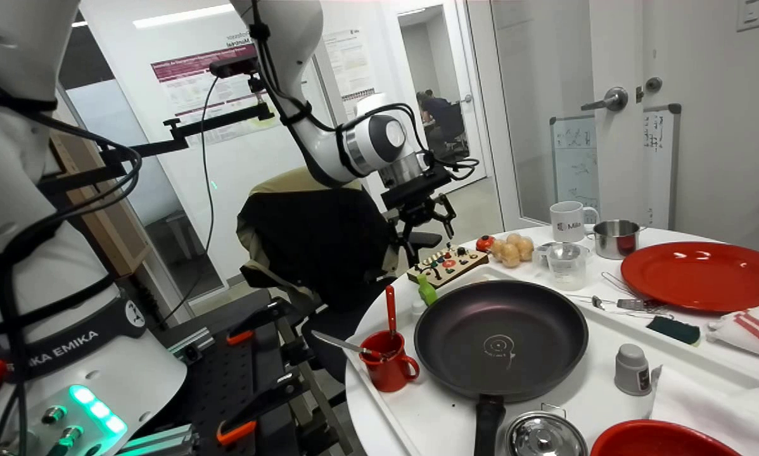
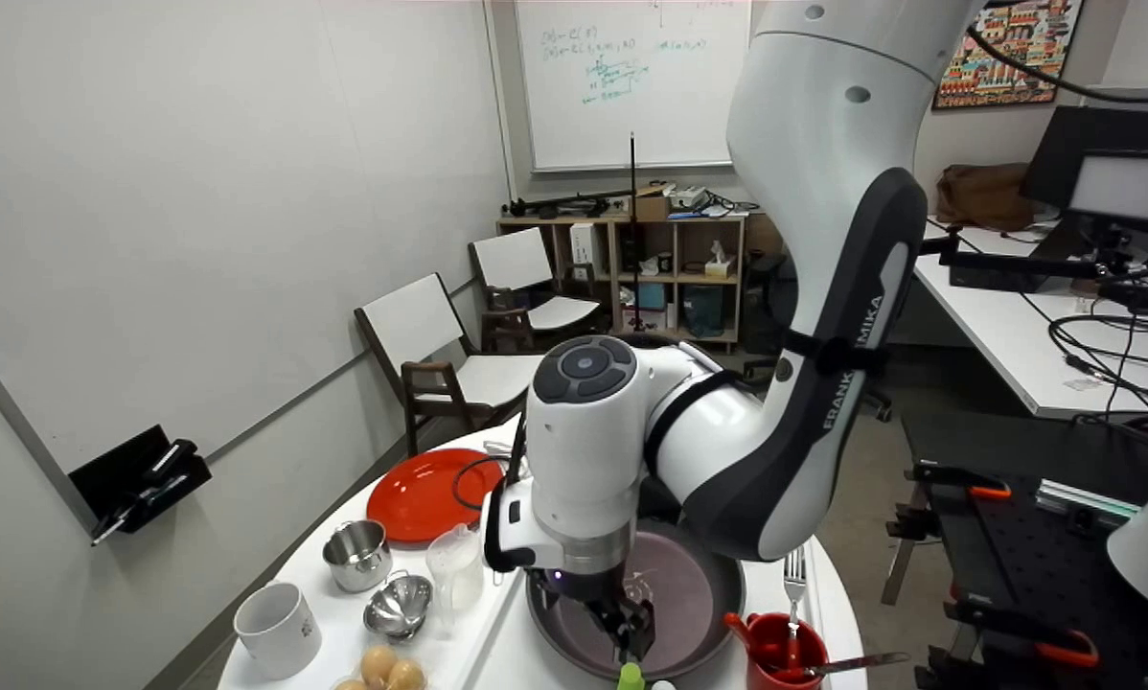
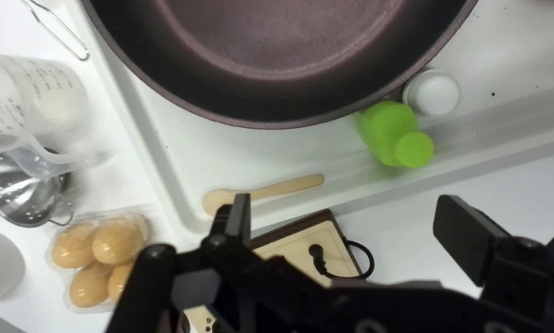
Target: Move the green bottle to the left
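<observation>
The small light-green bottle (image 3: 390, 127) is in the white tray, close beside the rim of the black frying pan (image 3: 277, 104). I cannot tell whether bottle and pan touch. The bottle also shows in both exterior views, by the pan's edge (image 1: 426, 289) and at the bottom of the picture (image 2: 631, 677). My gripper (image 3: 344, 208) is open and empty, with its fingers wide apart. It hangs above the table edge, over the toy board, and the bottle lies ahead of the fingers in the wrist view. The gripper also shows in both exterior views (image 1: 431, 249) (image 2: 631, 637).
A white-capped container (image 3: 433, 92) stands right beside the bottle. A wooden spoon (image 3: 263, 190) lies in the tray's corner. A wooden toy board (image 3: 300, 245) lies below the gripper. Eggs (image 3: 101, 254), a strainer (image 3: 22, 194) and a red mug (image 1: 389, 367) with cutlery stand around.
</observation>
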